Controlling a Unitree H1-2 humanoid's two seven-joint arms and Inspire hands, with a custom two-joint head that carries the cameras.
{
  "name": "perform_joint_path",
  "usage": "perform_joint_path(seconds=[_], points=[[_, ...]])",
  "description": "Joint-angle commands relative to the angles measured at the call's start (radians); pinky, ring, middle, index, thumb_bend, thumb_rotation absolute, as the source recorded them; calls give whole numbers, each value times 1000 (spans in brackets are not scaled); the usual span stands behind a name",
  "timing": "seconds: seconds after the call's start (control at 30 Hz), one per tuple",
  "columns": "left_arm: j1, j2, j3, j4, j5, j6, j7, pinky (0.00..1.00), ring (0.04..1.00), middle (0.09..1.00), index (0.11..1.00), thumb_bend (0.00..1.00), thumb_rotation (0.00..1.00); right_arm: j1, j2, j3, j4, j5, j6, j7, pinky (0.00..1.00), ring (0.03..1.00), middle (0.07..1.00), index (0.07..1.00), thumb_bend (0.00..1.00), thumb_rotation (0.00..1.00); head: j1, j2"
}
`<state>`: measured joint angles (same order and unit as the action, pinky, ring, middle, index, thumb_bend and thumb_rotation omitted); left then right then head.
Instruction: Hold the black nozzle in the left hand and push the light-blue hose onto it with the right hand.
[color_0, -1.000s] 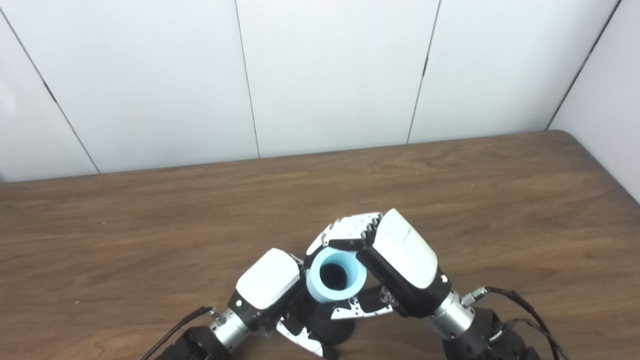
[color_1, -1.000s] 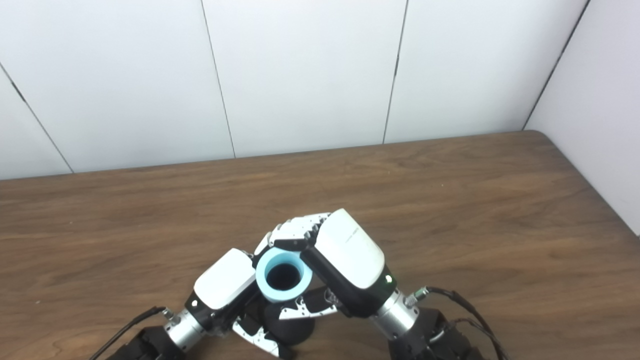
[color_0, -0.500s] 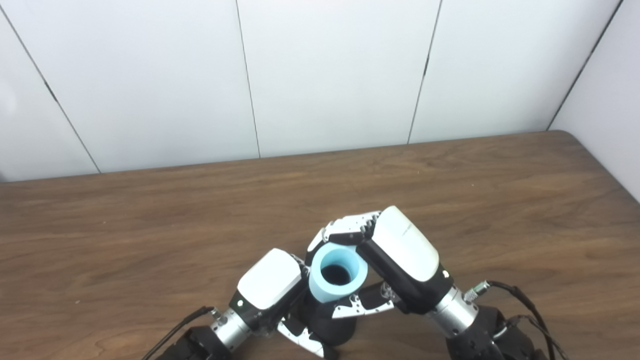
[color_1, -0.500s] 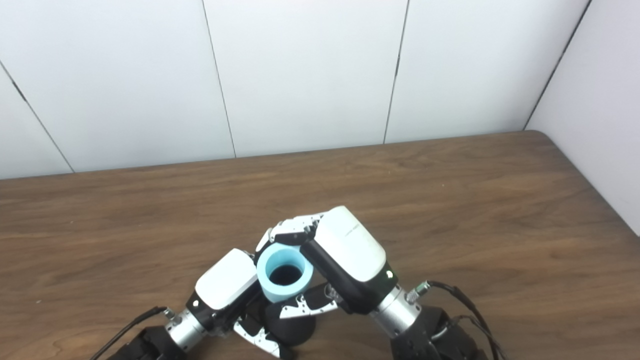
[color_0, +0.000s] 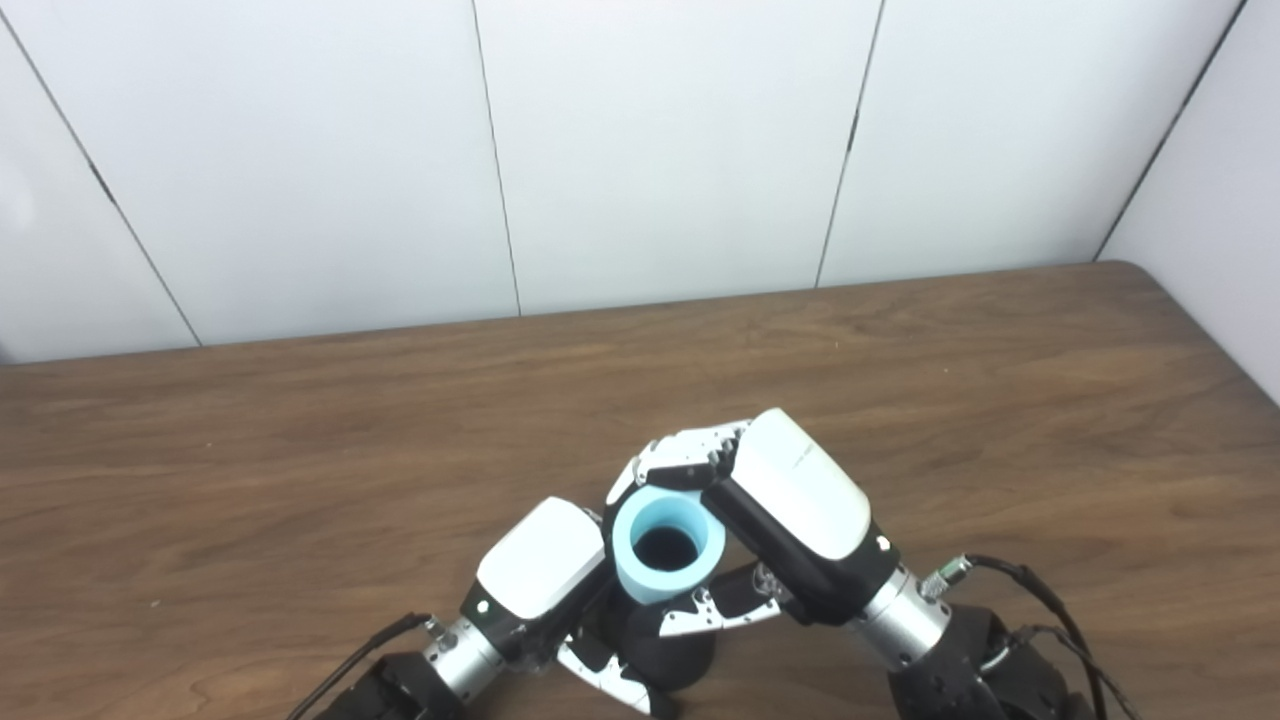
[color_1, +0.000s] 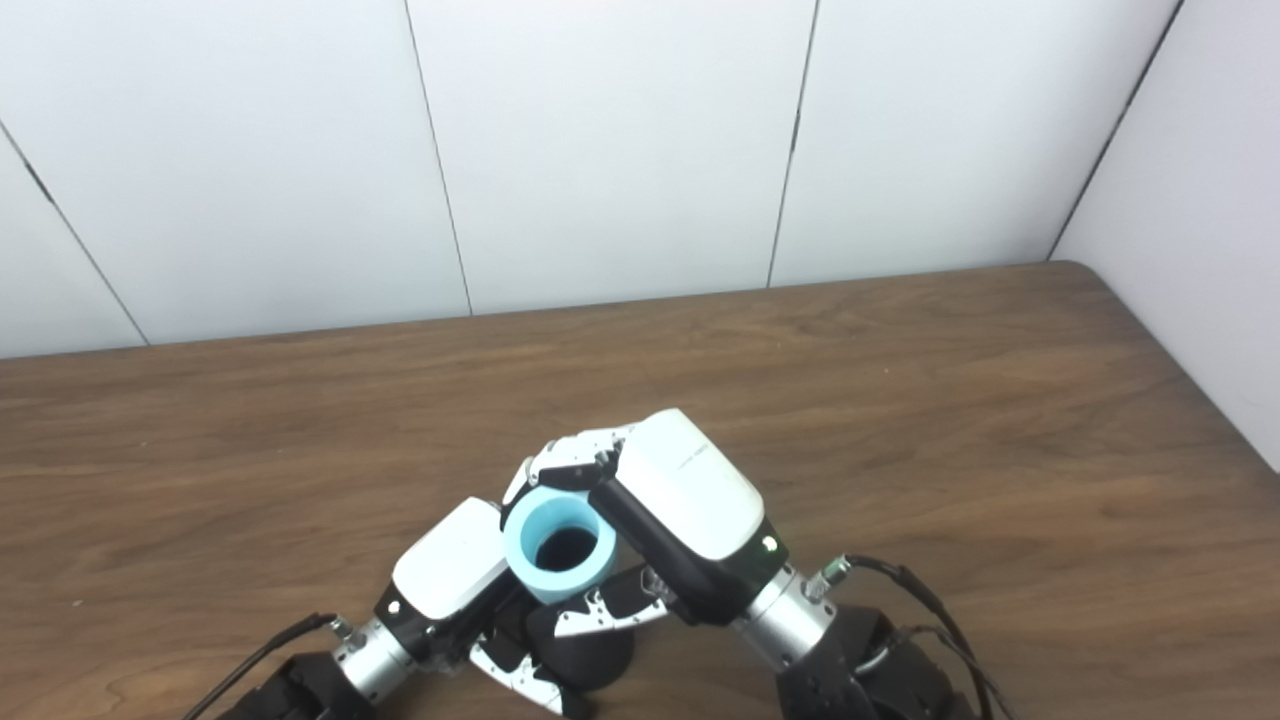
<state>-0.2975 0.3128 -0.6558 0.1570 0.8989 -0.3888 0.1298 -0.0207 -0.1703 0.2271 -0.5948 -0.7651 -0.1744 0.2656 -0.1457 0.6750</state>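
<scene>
My right hand (color_0: 790, 505) is shut on the light-blue hose (color_0: 665, 545), a short thick tube whose open end faces the camera. The hose stands directly over the black nozzle (color_0: 672, 655), whose rounded black body shows just below it. My left hand (color_0: 540, 575) is shut on the black nozzle from the left, its fingers wrapped under and around it. The two hands press close together near the table's front edge. The joint between hose and nozzle is hidden by the hose. The same shows in the right eye view: hose (color_1: 560, 545), nozzle (color_1: 585, 660).
The brown wooden table (color_0: 300, 450) stretches to a white panelled wall (color_0: 650, 150) at the back and right. Black cables (color_0: 1030, 590) run from both wrists near the bottom edge.
My right hand and the light-blue hose have shifted slightly left and toward the left hand. The left hand holds still on the nozzle.
</scene>
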Motion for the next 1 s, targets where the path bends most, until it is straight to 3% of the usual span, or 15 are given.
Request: perform_joint_path(seconds=[0.0, 0.7, 0.97], points=[[108, 12, -71, 76, 49, 4, -78, 139, 186, 471, 483, 525, 0, -25, 9, 2, -36, -5, -22, -15, 373, 546, 603, 488, 503, 131, -1, 0], [106, 14, -73, 83, 53, -4, -65, 142, 188, 471, 483, 525, 0, -2, 16, -18, -37, 22, 7, -13, 377, 562, 651, 489, 505, 136, -3, 3], [106, 19, -77, 79, 58, -2, -71, 135, 183, 471, 483, 525, 0, 9, 41, -43, -50, 140, 81, 3, 343, 522, 662, 489, 504, 135, -3, 3]])
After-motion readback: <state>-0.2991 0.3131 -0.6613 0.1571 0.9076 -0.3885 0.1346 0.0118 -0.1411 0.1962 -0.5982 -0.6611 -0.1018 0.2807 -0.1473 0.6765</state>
